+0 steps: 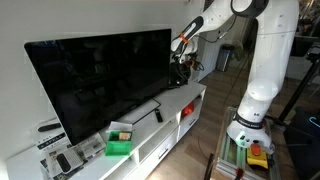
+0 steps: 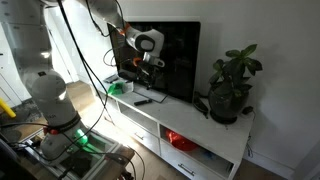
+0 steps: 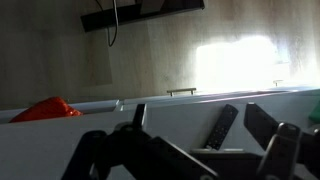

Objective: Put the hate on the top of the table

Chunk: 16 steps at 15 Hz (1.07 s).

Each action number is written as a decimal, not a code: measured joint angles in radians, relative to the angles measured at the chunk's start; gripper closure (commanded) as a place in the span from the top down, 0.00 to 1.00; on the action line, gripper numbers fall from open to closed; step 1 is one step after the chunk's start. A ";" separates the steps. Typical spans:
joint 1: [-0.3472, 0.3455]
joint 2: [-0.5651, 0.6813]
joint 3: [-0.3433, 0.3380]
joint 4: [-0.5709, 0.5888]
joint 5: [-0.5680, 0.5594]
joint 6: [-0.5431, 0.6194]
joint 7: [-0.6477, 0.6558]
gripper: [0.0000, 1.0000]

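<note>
Reaching seems the step in hand: the gripper [image 2: 140, 66] hangs over the cabinet [image 2: 190, 112] top, jaws apart and empty, a remote [image 3: 220, 127] just below. The red hat [image 2: 178, 141] lies lower, off to one side, in an open compartment. Next it must descend there and grasp it.

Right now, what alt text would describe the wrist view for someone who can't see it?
The robot's dark hand hangs open over the white table, where a black remote lies; the red hat peeks up at left.
</note>
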 measured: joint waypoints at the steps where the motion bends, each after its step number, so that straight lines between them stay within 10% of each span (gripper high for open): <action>1: -0.012 0.035 -0.001 0.026 0.004 -0.001 -0.010 1.00; 16: -0.051 0.101 0.005 0.025 0.003 0.019 -0.029 1.00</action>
